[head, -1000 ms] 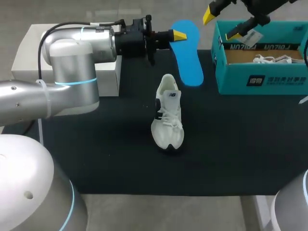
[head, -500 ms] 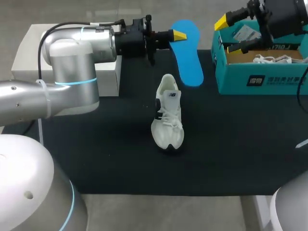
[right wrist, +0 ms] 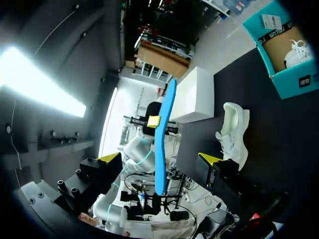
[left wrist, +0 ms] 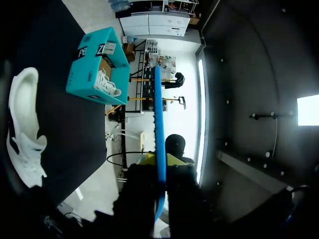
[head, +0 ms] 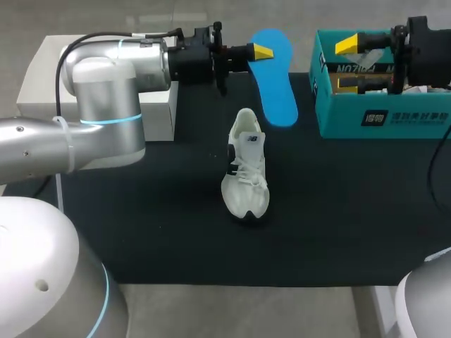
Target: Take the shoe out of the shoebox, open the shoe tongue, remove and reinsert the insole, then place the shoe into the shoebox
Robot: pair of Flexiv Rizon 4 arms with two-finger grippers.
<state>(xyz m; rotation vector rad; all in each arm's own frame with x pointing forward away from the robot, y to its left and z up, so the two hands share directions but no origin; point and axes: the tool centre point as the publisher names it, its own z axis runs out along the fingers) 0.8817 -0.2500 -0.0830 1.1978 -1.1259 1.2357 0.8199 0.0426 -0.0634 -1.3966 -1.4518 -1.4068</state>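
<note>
- My right gripper has swung from above the left far corner of the shoebox out to the right. It now hangs across the box opening with its fingers pointing toward the middle of the table. The left arm, the insole and the shoe have not moved.
- My left gripper is clamped on the blue insole. One yellow-tipped finger presses on each face, near one end.
- The insole is held clear of the table, just beyond the shoe. I judge this keeps it ready for reinsertion.
- The shoe stands on its sole in the middle of the table, free of both grippers, with its opening toward the insole and its toe toward me.
- The right gripper's fingers are spread wide and hold nothing. I judge it is not positioned to steady the shoe.
</note>
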